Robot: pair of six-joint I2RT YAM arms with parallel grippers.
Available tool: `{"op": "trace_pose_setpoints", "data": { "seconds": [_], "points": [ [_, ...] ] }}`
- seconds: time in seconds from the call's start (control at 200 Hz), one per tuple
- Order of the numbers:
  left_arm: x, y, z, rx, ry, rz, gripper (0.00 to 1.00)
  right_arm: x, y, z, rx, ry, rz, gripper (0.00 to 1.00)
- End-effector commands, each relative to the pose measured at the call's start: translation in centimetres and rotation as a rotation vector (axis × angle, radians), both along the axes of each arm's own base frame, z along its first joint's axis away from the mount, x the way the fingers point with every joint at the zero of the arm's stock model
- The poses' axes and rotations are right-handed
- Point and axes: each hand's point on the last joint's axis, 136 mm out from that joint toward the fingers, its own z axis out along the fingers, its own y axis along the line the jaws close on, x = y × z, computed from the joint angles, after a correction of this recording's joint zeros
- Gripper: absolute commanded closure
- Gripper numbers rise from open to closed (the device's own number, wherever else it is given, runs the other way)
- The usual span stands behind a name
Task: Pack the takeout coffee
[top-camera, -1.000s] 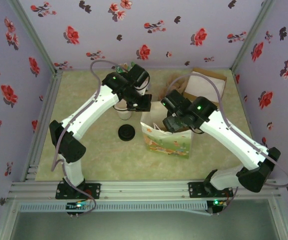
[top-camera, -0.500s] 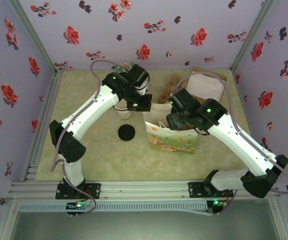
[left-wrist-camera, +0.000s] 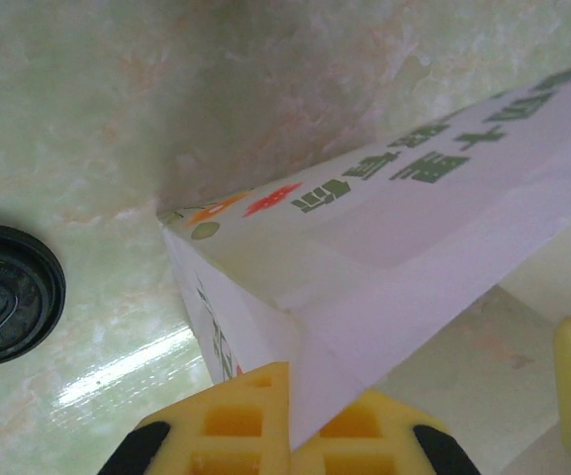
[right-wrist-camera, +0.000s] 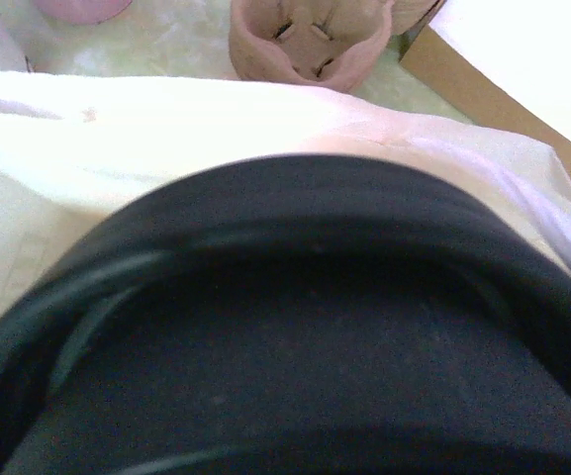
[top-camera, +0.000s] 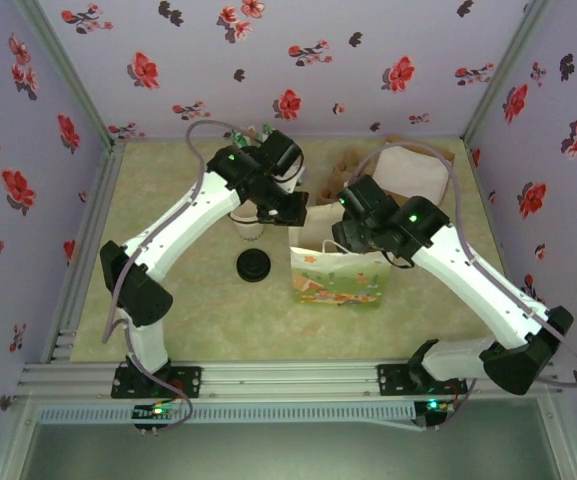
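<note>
Coffee (right-wrist-camera: 295, 327) hangs over the bag (top-camera: 336, 280) in your R gripper (top-camera: 340, 236). Its dark top is blurred and so close to the R wrist cam that it hides the fingers. You have the jaws spread wide round the cup, w/ the bag's pale open mouth just beneath and behind it. Whether the cup's base has passed the bag's rim, you can't tell from these views.

Your L gripper (left-wrist-camera: 303, 427) is clenched on the bag's upper edge at the corner nearest the L arm. Both yellow pads (left-wrist-camera: 236, 421) meet w/ the paper fold nipped between them. The bag stands upright on the table (top-camera: 168, 200) between your two arms, printed face toward the arm bases.

A loose black lid (top-camera: 254, 266) lies flat on the table near the bag's L-arm side, apart from it. Just past that lid, farther from the bases, stands a cup stack (top-camera: 249, 226), partly under the L arm.

Beyond the bag's far side sits a brown pulp carrier (right-wrist-camera: 310, 40), pocket facing up. A pink cup (right-wrist-camera: 82, 8) is near it at the frame's top edge. A cardboard box (right-wrist-camera: 441, 71) w/ a white sheet on top lies off toward the R-arm side.
</note>
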Motion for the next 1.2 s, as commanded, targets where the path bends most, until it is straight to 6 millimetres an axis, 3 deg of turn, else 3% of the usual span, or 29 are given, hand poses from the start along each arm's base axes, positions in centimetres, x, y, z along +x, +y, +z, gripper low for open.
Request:
{"op": "trace_pose_setpoints", "data": {
  "seconds": [0.0, 0.145, 0.25, 0.59, 0.805, 1.065, 1.195],
  "points": [
    [-0.9, -0.2, 0.5, 0.002, 0.006, -0.044, 1.0, 1.1, -0.6, 0.6, 0.044, -0.042, -0.074, 0.26],
    [-0.8, -0.2, 0.4, 0.005, 0.003, -0.044, 1.0, 1.2, -0.9, 2.3, 0.104, -0.109, -0.07, 0.26],
    [-0.7, -0.3, 0.2, 0.009, 0.007, -0.044, 1.0, 0.0, 0.2, 2.8, 0.189, -0.112, 0.011, 0.26],
    [-0.4, -0.6, 0.2, 0.018, 0.009, -0.053, 1.0, -3.4, 2.8, 1.2, 0.148, -0.111, 0.224, 0.28],
    [-0.3, -0.6, 0.2, 0.022, 0.008, -0.055, 1.0, -4.0, 2.9, -0.5, 0.041, -0.047, 0.284, 0.29],
    [-0.3, -0.4, -0.2, 0.037, 0.012, -0.057, 1.0, -3.6, 1.5, 3.3, 0.032, -0.2, 0.236, 0.3],
    [-0.2, -0.5, -0.2, 0.036, 0.011, -0.059, 1.0, -4.2, 2.1, 3.3, 0.041, -0.214, 0.264, 0.29]
  ]
}}
